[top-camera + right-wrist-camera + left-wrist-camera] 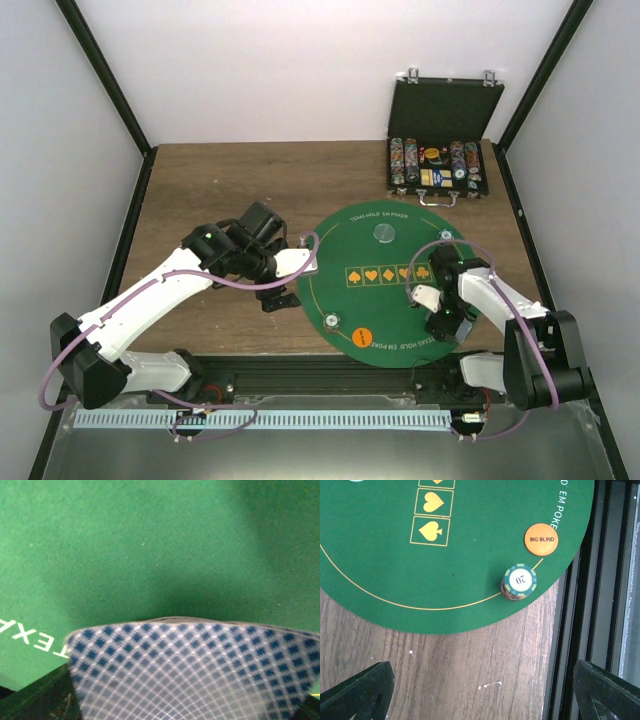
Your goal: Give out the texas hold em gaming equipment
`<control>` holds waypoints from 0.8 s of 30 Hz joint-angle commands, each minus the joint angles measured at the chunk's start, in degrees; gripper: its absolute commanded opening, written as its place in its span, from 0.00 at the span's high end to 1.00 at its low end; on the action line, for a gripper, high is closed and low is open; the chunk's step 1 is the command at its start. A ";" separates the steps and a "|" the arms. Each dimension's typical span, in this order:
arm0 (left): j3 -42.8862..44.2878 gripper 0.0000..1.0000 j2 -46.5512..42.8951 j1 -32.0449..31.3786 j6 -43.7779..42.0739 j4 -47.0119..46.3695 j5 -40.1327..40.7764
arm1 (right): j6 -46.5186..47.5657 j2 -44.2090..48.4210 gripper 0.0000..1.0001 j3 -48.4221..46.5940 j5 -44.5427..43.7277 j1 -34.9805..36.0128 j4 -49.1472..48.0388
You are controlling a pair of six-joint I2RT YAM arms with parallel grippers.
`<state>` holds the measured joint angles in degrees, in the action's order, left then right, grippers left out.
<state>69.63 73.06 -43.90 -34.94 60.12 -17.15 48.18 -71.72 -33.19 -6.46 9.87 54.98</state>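
Between the fingers of our right gripper (172, 706) we clamp bowed playing cards (190, 665) over the mat (125, 545); ahead of our empty, wide-open left gripper (480, 690) stands a chip stack (520, 581).

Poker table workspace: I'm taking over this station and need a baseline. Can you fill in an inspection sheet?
Surface: wooden table, with a round green felt mat right of centre.
Job's things: chip stack and orange BIG BLIND disc at the mat's near edge; playing cards with blue-patterned backs.
Clutter: open black chip case at the far right.
Grippers: left gripper open, empty, over bare wood; right gripper closed on the bowed cards above the mat.
Cables: purple cables loop along both arms.
Surroundings: white walls, black frame posts.
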 commanded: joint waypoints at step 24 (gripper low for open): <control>-1.24 0.02 -0.69 3.09 0.52 0.71 1.14 | -1.66 -2.72 0.64 -17.08 8.17 7.31 -1.10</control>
<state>69.56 73.06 -43.33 -34.63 60.12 -16.53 48.42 -71.59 -42.28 -0.95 13.82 55.29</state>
